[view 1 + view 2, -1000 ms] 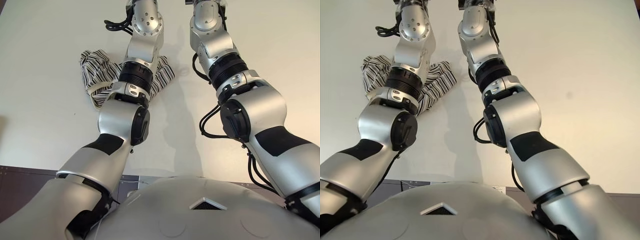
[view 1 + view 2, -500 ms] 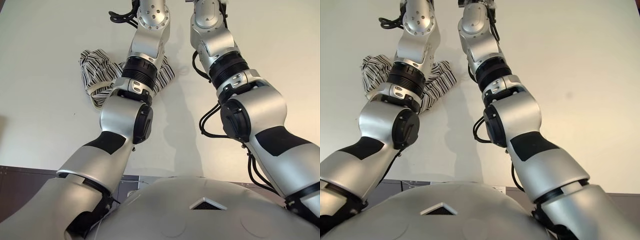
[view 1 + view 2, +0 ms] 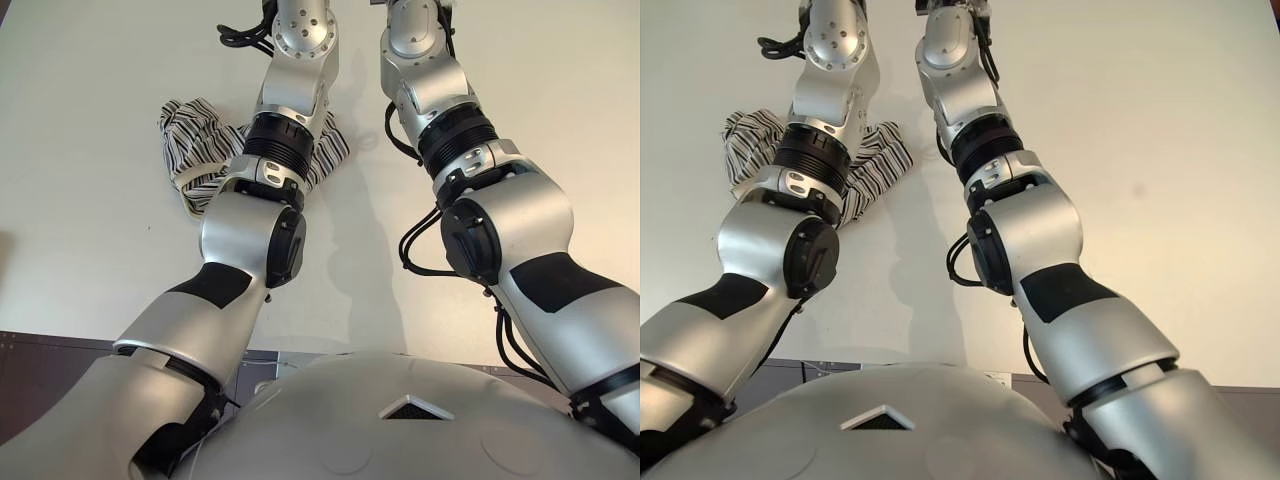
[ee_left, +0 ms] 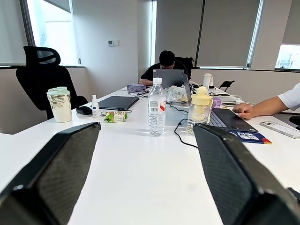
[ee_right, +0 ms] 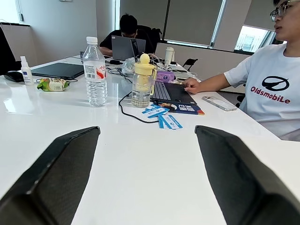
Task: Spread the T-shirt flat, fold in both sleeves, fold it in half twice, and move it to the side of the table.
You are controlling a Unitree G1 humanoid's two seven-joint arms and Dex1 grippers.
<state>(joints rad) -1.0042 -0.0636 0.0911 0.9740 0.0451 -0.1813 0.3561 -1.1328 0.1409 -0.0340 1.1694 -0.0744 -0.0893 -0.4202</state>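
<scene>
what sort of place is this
Probably an office meeting room: a long white table holds a grey open laptop and a clear plastic water bottle, with a black high-backed office chair beside it.

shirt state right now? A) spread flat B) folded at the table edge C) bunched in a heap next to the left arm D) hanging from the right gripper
C: the striped T-shirt lies crumpled on the table, partly hidden by the left arm, and the left gripper and right gripper are both open with nothing between the fingers.
</scene>
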